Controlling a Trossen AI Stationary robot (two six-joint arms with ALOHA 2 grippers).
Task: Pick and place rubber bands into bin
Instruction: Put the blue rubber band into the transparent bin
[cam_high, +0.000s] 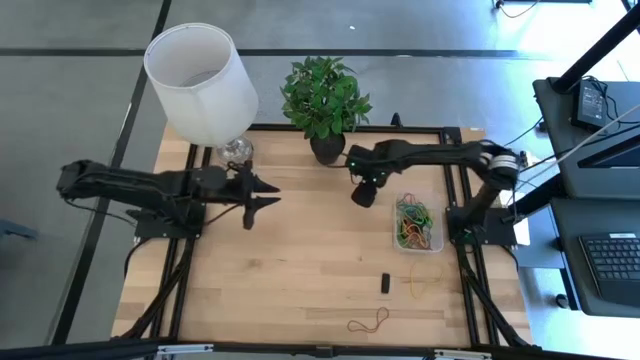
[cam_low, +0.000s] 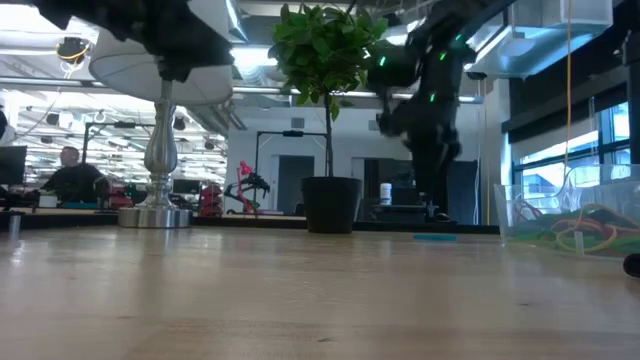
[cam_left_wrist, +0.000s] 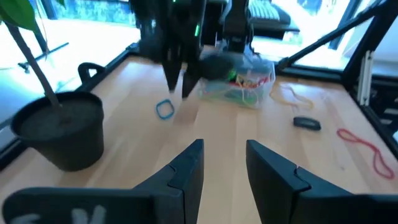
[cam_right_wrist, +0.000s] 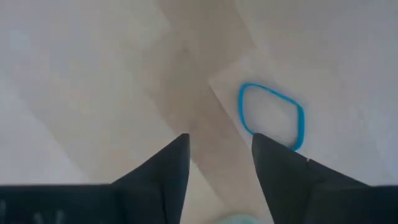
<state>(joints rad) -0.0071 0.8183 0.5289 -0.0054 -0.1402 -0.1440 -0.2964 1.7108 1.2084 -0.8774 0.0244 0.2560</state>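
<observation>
Dark fingers (cam_right_wrist: 283, 177) of the right gripper (cam_right_wrist: 219, 143) stand parted and empty above the bench (cam_high: 300, 260), a blue rubber band (cam_right_wrist: 272, 116) lying flat just beside them. Nearby, toward the bench's right edge, the bin (cam_high: 418, 226) holds a tangle of rubber bands (cam_high: 414, 222). Near the left edge the left gripper (cam_high: 268, 196) hangs released, holding nothing.

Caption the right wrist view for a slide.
Right pincer, open, hovers over the wooden table beside a blue rubber band.

bin (cam_high: 437, 243) of rubber bands (cam_high: 412, 222), plant (cam_high: 324, 97), lamp (cam_high: 201, 83)
</observation>
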